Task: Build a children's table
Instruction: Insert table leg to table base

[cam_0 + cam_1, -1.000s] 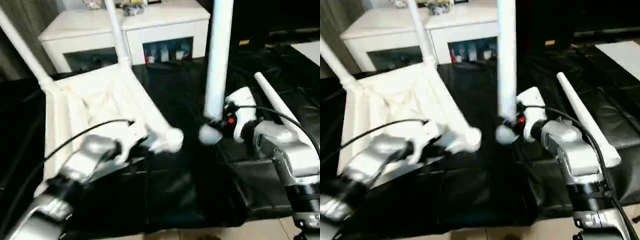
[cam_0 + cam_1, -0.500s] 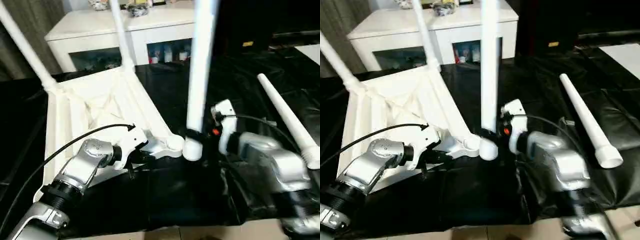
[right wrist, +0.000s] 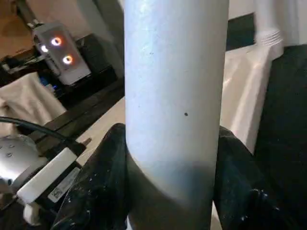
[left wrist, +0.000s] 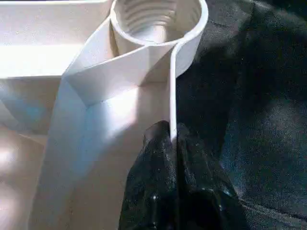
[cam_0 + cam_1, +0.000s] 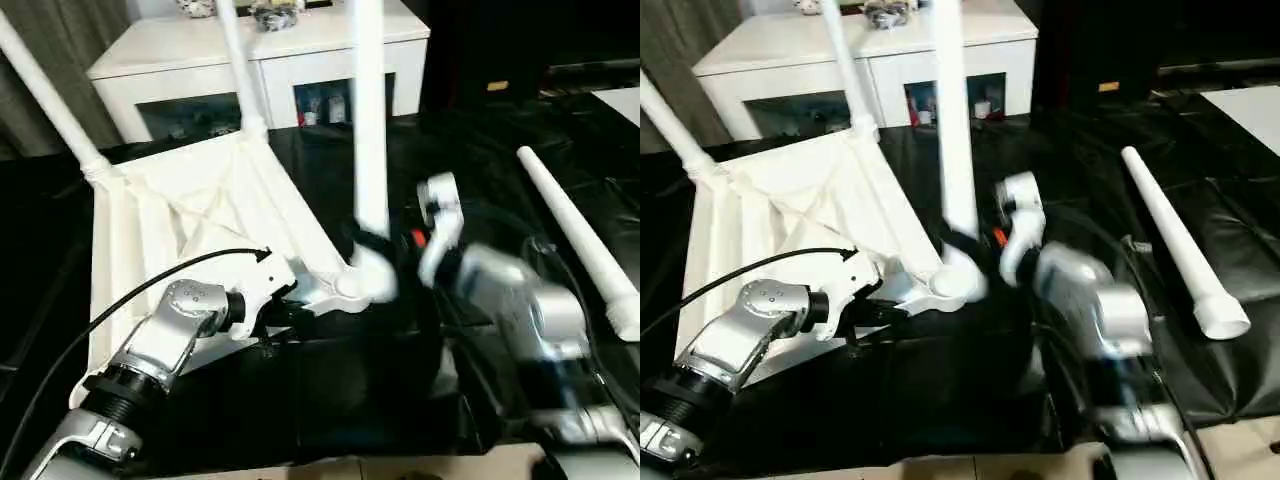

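The tabletop (image 5: 190, 215) lies underside-up on a black mat (image 5: 360, 400), two legs (image 5: 235, 65) already standing in its far corners. A third leg (image 5: 368, 120) stands upright at the near corner socket (image 4: 156, 17), pinched by the right hand (image 3: 170, 184). The left hand (image 4: 172, 143) pinches the tabletop's rim beside that socket. A fourth leg (image 5: 580, 240) lies on the mat, well apart. Behind stands a white cabinet (image 5: 270, 50).
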